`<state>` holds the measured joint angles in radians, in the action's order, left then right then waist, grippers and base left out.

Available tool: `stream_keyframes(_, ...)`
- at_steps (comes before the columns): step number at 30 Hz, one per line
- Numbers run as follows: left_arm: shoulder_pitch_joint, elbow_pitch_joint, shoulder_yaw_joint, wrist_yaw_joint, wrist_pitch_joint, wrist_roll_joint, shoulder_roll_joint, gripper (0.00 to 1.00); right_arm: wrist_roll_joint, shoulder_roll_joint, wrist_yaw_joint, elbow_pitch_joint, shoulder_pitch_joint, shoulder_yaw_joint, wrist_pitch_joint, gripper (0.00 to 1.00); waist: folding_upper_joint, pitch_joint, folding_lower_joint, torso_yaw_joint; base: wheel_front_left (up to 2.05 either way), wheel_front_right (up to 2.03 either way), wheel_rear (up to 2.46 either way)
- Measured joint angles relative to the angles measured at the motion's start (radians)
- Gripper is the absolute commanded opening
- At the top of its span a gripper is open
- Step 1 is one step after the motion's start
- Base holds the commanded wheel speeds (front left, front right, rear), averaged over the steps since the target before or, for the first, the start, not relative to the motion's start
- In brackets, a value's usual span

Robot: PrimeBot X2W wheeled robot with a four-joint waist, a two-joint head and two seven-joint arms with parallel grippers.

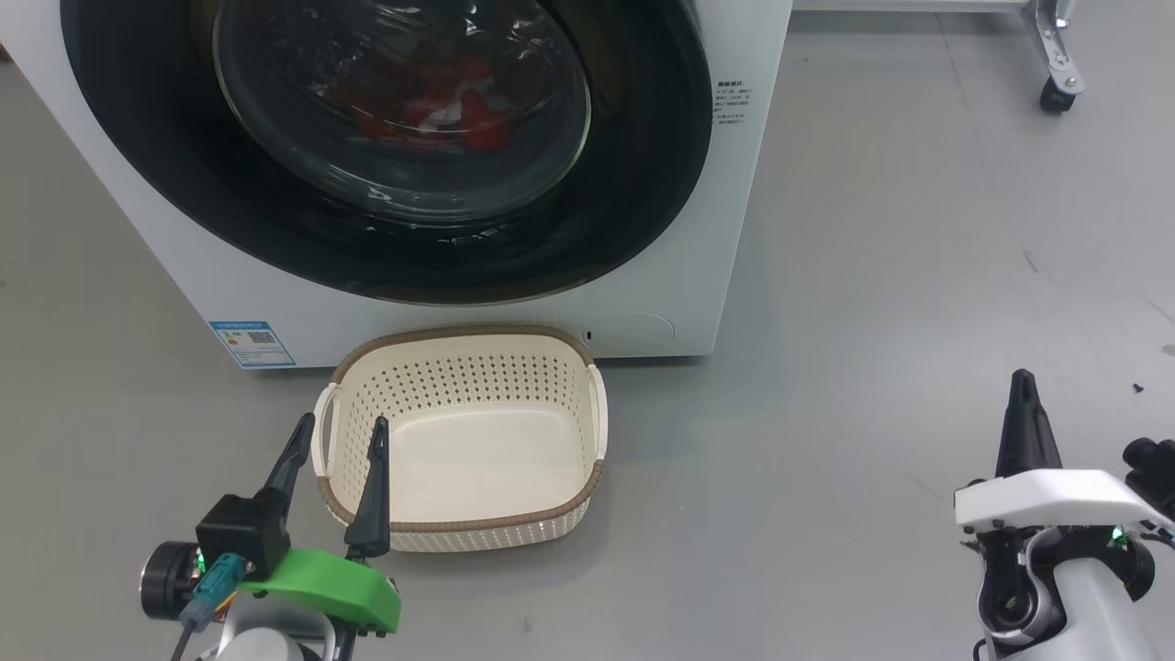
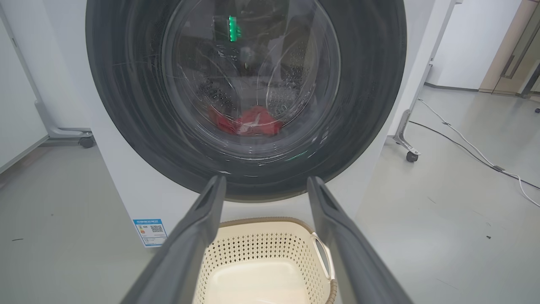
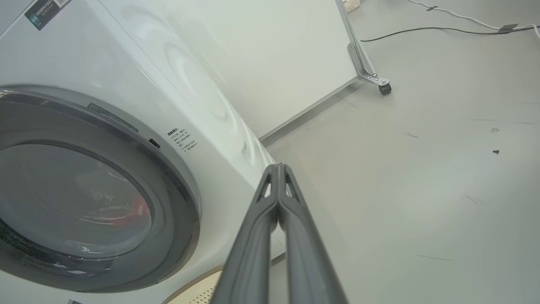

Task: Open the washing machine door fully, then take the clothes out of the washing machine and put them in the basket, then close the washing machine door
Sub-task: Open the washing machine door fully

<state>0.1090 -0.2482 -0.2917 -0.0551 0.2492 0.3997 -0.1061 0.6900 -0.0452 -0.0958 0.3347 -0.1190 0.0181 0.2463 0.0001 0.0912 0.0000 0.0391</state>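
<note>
The washing machine [image 1: 725, 229] stands ahead with the washing machine door [image 1: 184, 193] lying flat against its front. Through the glass bowl I see the red clothes [image 1: 431, 106] low in the drum, also the clothes [image 2: 249, 120] in the left wrist view. The cream basket [image 1: 459, 332] sits empty on the floor just below the door. My left gripper [image 1: 342, 420] is open over the basket's near left corner, aimed at the door [image 2: 126, 105]. My right gripper [image 1: 1022, 376] is shut on nothing, low at the right; its joined tips [image 3: 277, 166] point past the machine's right corner [image 3: 126, 63].
A blue label [image 1: 251, 341] marks the machine's lower left. A wheeled frame's caster [image 1: 1056, 92] stands at the back right, and cables [image 2: 464, 143] trail across the floor there. Bare grey floor [image 1: 872, 367] spreads to the right of the machine.
</note>
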Motion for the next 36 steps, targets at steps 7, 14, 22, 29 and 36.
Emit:
stream_keyframes(7, 0.037, 0.026, 0.0, 0.008, 0.0, -0.006, 0.003, 1.0, 0.232, 0.002, -0.017, 0.028, -0.108, 0.049, -0.07, 0.0, -0.0001, 0.058, 0.0, 0.014, 0.0, 0.0, 0.0)
stream_keyframes(14, 0.095, 0.067, 0.0, 0.017, 0.0, -0.018, 0.013, 1.0, 0.495, 0.001, -0.017, 0.041, -0.273, 0.084, -0.206, 0.0, 0.0, 0.137, 0.0, 0.032, 0.0, 0.0, 0.0)
stream_keyframes(22, 0.152, 0.098, -0.001, 0.032, 0.003, -0.023, 0.023, 1.0, 0.675, -0.003, -0.018, 0.043, -0.447, 0.093, -0.342, 0.0, 0.0, 0.226, 0.0, 0.055, 0.0, 0.0, 0.0)
stream_keyframes(29, 0.196, 0.105, -0.004, 0.043, 0.003, -0.024, 0.035, 1.0, 0.716, -0.017, -0.015, 0.069, -0.591, 0.098, -0.435, 0.0, 0.0, 0.3, 0.0001, 0.081, 0.0, 0.0, 0.0)
stream_keyframes(36, 0.226, 0.11, -0.008, 0.052, 0.003, -0.028, 0.045, 1.0, 0.719, -0.061, 0.005, 0.097, -0.709, 0.087, -0.5, 0.0, 0.0, 0.35, 0.0001, 0.108, 0.0, 0.0, 0.0)
